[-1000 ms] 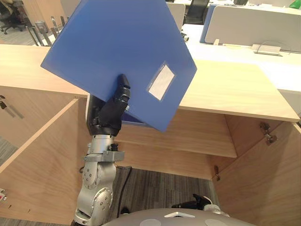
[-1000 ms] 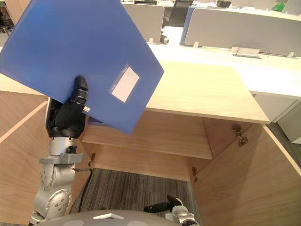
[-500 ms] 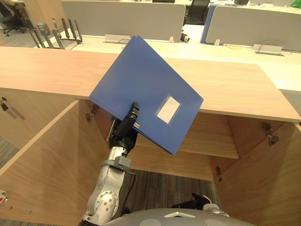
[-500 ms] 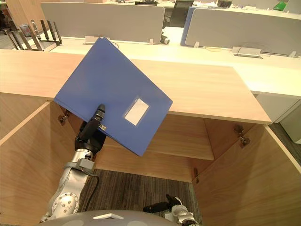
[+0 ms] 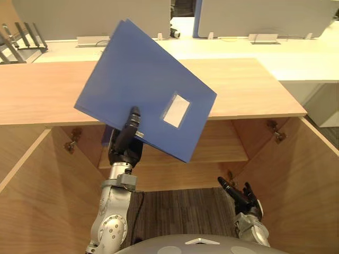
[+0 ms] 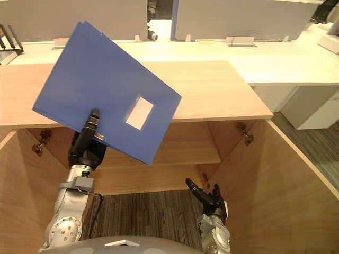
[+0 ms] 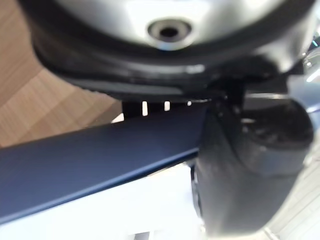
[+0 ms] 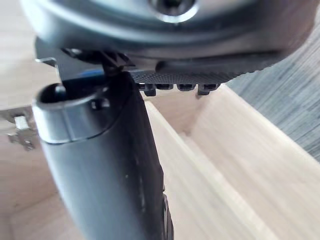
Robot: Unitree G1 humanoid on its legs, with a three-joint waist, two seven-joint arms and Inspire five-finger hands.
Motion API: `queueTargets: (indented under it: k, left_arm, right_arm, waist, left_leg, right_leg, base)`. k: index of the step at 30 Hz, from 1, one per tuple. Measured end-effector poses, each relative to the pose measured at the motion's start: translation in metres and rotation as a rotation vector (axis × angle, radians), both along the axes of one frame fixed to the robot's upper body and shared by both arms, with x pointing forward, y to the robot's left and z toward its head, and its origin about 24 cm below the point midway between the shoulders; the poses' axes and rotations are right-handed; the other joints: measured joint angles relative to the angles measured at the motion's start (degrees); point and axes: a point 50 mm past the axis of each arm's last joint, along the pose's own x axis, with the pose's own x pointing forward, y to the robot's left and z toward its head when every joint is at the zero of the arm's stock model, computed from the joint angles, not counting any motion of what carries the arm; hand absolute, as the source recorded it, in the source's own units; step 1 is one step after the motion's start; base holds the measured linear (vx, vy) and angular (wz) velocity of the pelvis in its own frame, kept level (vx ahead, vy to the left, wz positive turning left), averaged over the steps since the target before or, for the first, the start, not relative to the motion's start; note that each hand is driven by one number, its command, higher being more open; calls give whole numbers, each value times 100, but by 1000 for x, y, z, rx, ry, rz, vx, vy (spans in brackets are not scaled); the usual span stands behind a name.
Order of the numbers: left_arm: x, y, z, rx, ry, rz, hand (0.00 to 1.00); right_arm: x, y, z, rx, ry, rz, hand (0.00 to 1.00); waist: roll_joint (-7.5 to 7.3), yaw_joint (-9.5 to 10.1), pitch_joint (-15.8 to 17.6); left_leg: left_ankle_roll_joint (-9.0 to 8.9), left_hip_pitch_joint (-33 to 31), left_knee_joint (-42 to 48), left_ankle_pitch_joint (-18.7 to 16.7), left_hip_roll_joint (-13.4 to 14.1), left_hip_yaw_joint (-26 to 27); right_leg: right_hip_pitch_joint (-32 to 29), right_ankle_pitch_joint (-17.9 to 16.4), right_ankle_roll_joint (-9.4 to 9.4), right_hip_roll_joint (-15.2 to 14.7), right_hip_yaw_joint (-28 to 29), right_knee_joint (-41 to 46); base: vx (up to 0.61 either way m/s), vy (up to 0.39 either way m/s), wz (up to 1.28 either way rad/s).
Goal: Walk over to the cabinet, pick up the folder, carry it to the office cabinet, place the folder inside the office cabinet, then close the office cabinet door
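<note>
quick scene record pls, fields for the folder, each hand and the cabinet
folder: blue, tilted, held up in front of the cabinet top, not yet inside
left hand: shut on the folder's lower edge, thumb on its front face
right hand: low, fingers straight, holding nothing
cabinet: both doors swung open, one shelf inside

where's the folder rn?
In the left eye view the blue folder sits left of centre, tilted and pinched near its lower edge by the left hand. It is held up in front of the open cabinet, not yet inside.
</note>
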Motion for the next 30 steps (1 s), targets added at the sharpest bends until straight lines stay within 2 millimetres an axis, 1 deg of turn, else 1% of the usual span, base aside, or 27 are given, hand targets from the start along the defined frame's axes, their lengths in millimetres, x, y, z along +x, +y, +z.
queueTargets:
  k: [4, 7, 11, 14, 15, 16, 18, 19, 20, 22, 23, 25, 26, 28, 29, 30]
  left_arm:
    - [-4, 6, 3, -3, -12, 34, 0]
    - [-10, 9, 3, -13, -16, 56, 0]
    - [-14, 13, 1, -9, -7, 68, 0]
    - [-14, 19, 2, 3, -12, 90, 0]
    - [-14, 22, 2, 9, -18, 97, 0]
    - [-14, 23, 2, 11, -21, 101, 0]
    - [-15, 27, 3, 22, -31, 112, 0]
    - [-15, 28, 4, 26, -36, 115, 0]
    - [-14, 29, 4, 26, -38, 115, 0]
    - [-14, 29, 5, 30, -49, 111, 0]
    - [-14, 29, 5, 30, -52, 109, 0]
    - [-12, 28, 7, 32, -64, 100, 0]
    - [-12, 28, 7, 33, -69, 98, 0]
    - [-9, 30, 10, 55, -95, 87, 0]
    - [-8, 30, 12, 64, -103, 81, 0]
    - [-7, 32, 15, 87, -124, 68, 0]
  right_arm:
    - [1, 5, 10, 44, -66, -29, 100]
    - [6, 10, 20, 152, -182, -39, 100]
    - [19, 13, 42, 264, -368, -33, 100]
    - [30, 14, 64, 300, -513, -10, 100]
    - [36, 13, 77, 311, -589, 1, 100]
    - [39, 13, 83, 316, -623, 6, 100]
    - [51, 10, 109, 298, -748, 42, 100]
    - [59, 7, 126, 271, -826, 71, 100]
    - [63, 4, 134, 255, -870, 83, 100]
    - [75, -5, 166, 192, -1034, 97, 100]
    - [77, -8, 173, 175, -1071, 93, 100]
    - [81, -18, 196, 105, -1186, 70, 100]
    - [81, -20, 201, 84, -1204, 66, 100]
    - [82, -30, 220, -44, -1238, 88, 100]
    - [81, -32, 224, -74, -1244, 99, 100]
    - [83, -36, 233, -148, -1254, 126, 100]
  waist:
    - [68, -57, -26]
    - [98, -114, -43]
    - [79, -124, -43]
    - [65, -134, -40]
    - [62, -132, -41]
    - [60, -131, -40]
    - [59, -130, -40]
    - [56, -128, -41]
    - [53, -128, -42]
    - [39, -118, -51]
    - [38, -117, -51]
    - [38, -117, -52]
    - [38, -113, -52]
    - [39, -103, -52]
    - [40, -102, -53]
    - [44, -107, -55]
  left_leg:
    - [1, 8, 1, -2, 4, 149]
    - [-17, 12, 5, 8, 10, 259]
    - [-13, 13, 20, 3, 17, 406]
    - [-16, 12, 22, -10, 16, 463]
    - [-22, 12, 24, -22, 16, 463]
    - [-24, 11, 24, -25, 16, 463]
    - [-14, 4, 25, -37, 13, 463]
    - [-11, -2, 26, -42, 9, 462]
    - [-10, -3, 26, -43, 8, 461]
    - [-8, -7, 26, -44, 5, 446]
    - [-6, -9, 26, -45, 4, 440]
    - [-2, -15, 24, -47, -3, 382]
    - [-1, -14, 23, -47, -5, 370]
    - [8, -18, 22, -45, -17, 343]
    - [10, -21, 21, -44, -20, 323]
    - [16, -21, 20, -40, -23, 291]
  right_leg:
    - [-160, -2, -2, 8, 181, 51]
    - [-226, 5, -24, 20, 313, 32]
    - [-262, 146, 10, 42, 469, -95]
    - [-265, 198, 18, 48, 533, -160]
    - [-266, 198, 18, 50, 536, -163]
    - [-267, 198, 19, 50, 536, -166]
    - [-279, 199, 20, 51, 545, -168]
    - [-287, 202, 23, 51, 549, -166]
    - [-290, 203, 25, 51, 550, -163]
    - [-288, 207, 31, 50, 541, -156]
    - [-286, 208, 32, 49, 535, -154]
    - [-254, 209, 34, 43, 486, -154]
    - [-247, 209, 34, 41, 476, -154]
    - [-240, 209, 35, 31, 461, -153]
    - [-235, 209, 35, 29, 446, -152]
    - [-224, 209, 35, 27, 424, -150]
  base:
    - [-41, 22, -26]
    - [-5, 10, -23]
    - [20, 11, -20]
    - [37, 7, -12]
    - [27, 1, -3]
    - [38, 1, -2]
    - [17, 1, -1]
    - [0, 0, 0]
    - [0, 0, 0]
    - [0, 0, 0]
    - [8, 4, 5]
    - [3, 5, 10]
    - [0, 7, 9]
    - [-5, 8, 5]
    - [-9, 6, 7]
    - [-9, 3, 7]
